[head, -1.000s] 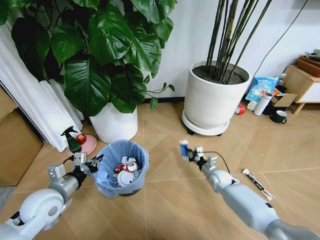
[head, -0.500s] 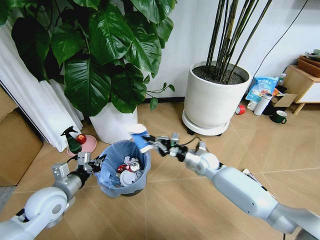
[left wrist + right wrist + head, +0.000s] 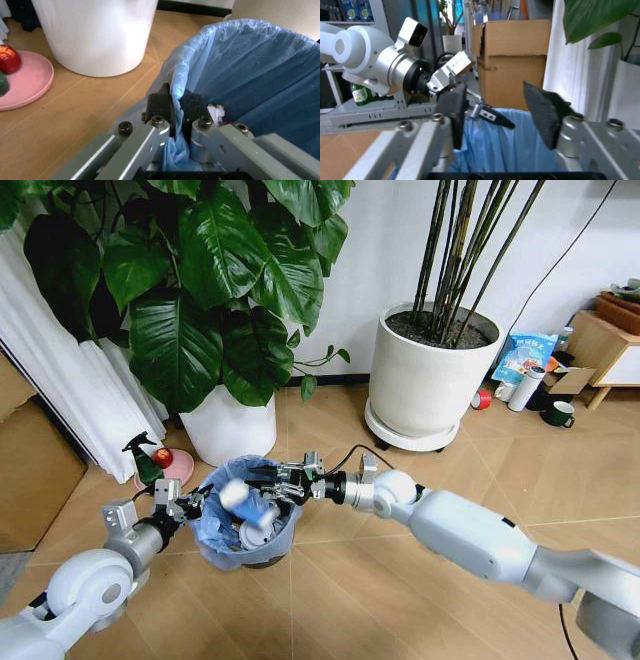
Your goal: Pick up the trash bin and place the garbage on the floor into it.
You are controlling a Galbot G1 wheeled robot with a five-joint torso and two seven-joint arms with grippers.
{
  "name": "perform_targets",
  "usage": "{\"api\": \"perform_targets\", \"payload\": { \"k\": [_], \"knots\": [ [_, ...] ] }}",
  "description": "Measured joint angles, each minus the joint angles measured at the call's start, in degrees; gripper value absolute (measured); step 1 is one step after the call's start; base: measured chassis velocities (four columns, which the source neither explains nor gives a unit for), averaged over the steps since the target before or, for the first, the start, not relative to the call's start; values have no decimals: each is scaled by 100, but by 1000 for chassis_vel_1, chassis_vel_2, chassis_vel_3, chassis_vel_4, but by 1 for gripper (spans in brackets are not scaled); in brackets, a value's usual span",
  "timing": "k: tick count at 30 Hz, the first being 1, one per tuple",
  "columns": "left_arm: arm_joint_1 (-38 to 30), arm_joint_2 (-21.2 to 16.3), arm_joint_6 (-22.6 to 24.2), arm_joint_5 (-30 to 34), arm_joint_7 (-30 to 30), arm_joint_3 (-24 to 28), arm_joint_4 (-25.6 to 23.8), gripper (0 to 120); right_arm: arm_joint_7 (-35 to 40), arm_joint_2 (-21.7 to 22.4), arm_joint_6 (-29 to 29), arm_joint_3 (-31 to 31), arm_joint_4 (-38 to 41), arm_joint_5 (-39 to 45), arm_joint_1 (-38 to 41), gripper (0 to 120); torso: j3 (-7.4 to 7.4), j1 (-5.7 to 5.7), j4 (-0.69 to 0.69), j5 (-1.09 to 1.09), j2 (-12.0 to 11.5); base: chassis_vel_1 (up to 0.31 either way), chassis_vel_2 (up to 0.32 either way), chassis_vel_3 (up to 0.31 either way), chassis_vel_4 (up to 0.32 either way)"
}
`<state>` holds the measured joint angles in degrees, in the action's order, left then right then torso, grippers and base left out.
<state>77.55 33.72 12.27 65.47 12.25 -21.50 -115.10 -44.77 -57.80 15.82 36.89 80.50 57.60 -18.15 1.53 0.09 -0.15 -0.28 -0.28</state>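
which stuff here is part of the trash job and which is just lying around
Part of the job:
trash bin, rim pinched by the left gripper
blue-white packet, dropping under the open right gripper
litter in the bin

Just lying about:
white plant pots
green spray bottle on pink dish
mug

Light-blue bag (image 3: 216, 515) lines the dark trash bin (image 3: 262, 561).

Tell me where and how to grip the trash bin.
Grip the trash bin at its bag-covered rim, from the robot's left side, slanting slightly down: the wall is thin and upright, so one finger goes inside, one outside. The left gripper pinches it exactly so.
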Motion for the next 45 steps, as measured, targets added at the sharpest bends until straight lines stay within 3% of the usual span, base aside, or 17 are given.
{"api": "perform_targets", "payload": {
  "k": [2,5,7,10,12,16,21,25,30,45],
  "knots": [
    [-5,0,1,2,0,0,0,0,2,30,-4,0,9,10,20,46,0,0,0,0,0,0,0,0,0],
    [-31,8,1,9,4,-14,14,0,268,117,-6,-217,57,25,-156,61,0,0,1,0,0,0,0,0,0],
    [-32,11,1,10,5,-20,17,0,359,134,-9,-277,66,24,-222,63,0,0,1,0,0,0,0,0,0],
    [-8,92,2,5,12,-78,10,0,1121,296,-155,-872,108,-61,-848,80,0,0,0,1,0,0,0,0,0],
    [6,115,2,-3,13,-91,4,0,1356,332,-162,-1005,108,-119,-980,84,0,0,-1,1,0,0,0,0,0],
    [149,196,2,-34,23,-221,-37,0,2729,528,-223,-1932,114,-476,-1866,99,0,0,0,1,0,0,0,0,0],
    [250,198,2,-60,14,-295,-67,0,3372,586,-398,-2723,107,-685,-2705,100,-1,0,0,2,0,0,0,0,0],
    [327,208,2,-67,10,-383,-97,0,4311,519,-666,-3624,4,-1244,-3675,100,-1,0,-2,2,0,0,0,0,0],
    [408,160,2,-55,2,-493,-126,0,4791,368,-920,-4292,-355,-1858,-4297,100,-1,0,0,2,0,0,0,0,0],
    [588,76,-5,-32,-19,-676,-175,0,4577,-53,-1074,-4845,-1752,-2539,-4651,100,0,0,0,2,0,0,0,0,0]
  ]
}}
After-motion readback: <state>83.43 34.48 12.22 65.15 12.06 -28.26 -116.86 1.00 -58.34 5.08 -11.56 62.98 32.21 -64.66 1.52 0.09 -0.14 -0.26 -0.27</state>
